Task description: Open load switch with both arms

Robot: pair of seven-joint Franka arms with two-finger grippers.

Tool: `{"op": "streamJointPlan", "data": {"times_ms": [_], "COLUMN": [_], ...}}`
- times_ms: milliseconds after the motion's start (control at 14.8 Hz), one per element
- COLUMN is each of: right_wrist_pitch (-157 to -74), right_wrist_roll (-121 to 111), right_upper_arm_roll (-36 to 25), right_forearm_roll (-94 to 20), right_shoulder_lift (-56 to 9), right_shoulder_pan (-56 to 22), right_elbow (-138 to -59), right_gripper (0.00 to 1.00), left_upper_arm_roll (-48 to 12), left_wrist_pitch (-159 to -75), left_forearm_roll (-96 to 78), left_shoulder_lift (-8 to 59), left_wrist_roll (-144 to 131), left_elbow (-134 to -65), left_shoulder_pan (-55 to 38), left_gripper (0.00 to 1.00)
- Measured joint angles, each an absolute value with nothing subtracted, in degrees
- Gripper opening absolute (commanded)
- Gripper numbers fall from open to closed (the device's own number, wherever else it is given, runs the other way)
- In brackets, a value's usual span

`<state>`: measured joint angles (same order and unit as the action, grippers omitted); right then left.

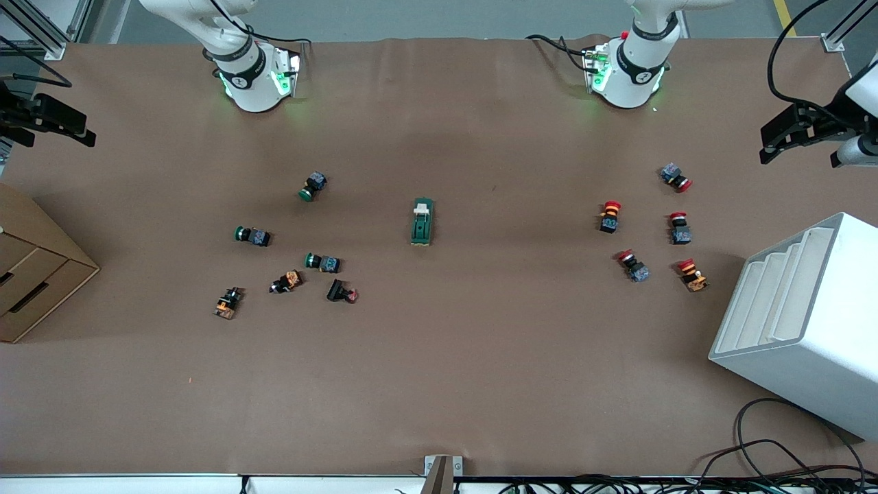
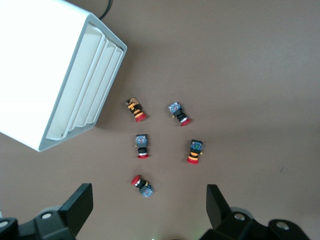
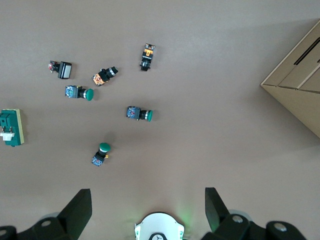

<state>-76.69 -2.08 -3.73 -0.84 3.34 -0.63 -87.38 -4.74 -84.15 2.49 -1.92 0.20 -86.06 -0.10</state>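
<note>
The load switch (image 1: 422,221) is a dark-green block with a white toggle at the end toward the robots' bases. It lies flat at the middle of the table, and the right wrist view catches it at its edge (image 3: 11,128). My left gripper (image 1: 763,146) hangs high over the left arm's end of the table, open (image 2: 148,199), above a group of red-capped buttons. Over the right arm's end of the table, beside the cardboard box, my right gripper (image 1: 88,134) is also raised and open (image 3: 147,196). Neither gripper holds anything, and both are well away from the switch.
Several red-capped push buttons (image 1: 610,215) lie toward the left arm's end, next to a white slotted bin (image 1: 802,322). Green-capped and orange-bodied buttons (image 1: 322,262) are scattered toward the right arm's end, near a cardboard box (image 1: 34,267). Cables (image 1: 768,460) run along the table's front edge.
</note>
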Motion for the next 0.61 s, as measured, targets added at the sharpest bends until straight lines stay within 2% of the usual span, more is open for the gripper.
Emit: {"op": "streamJointPlan", "data": {"times_ms": [269, 606], "right_wrist_pitch": [-76.8, -76.8], "right_wrist_roll": [-2.1, -2.1], "right_upper_arm_roll": [-3.6, -3.6], "right_forearm_roll": [-0.8, -0.8], "right_shoulder_lift": [3.3, 4.2], "right_shoulder_pan": [-0.9, -0.9], "right_elbow": [-87.4, -87.8], "right_gripper": [1.00, 1.00], "left_upper_arm_roll": [-7.6, -7.8], "left_wrist_pitch": [-84.2, -84.2], "left_forearm_roll": [2.1, 2.1], "left_shoulder_lift": [-2.3, -2.3], "left_wrist_roll": [-3.1, -3.1], "left_elbow": [-86.9, -87.0], "left_shoulder_pan": [-0.1, 0.1], "left_gripper": [1.00, 1.00]}}
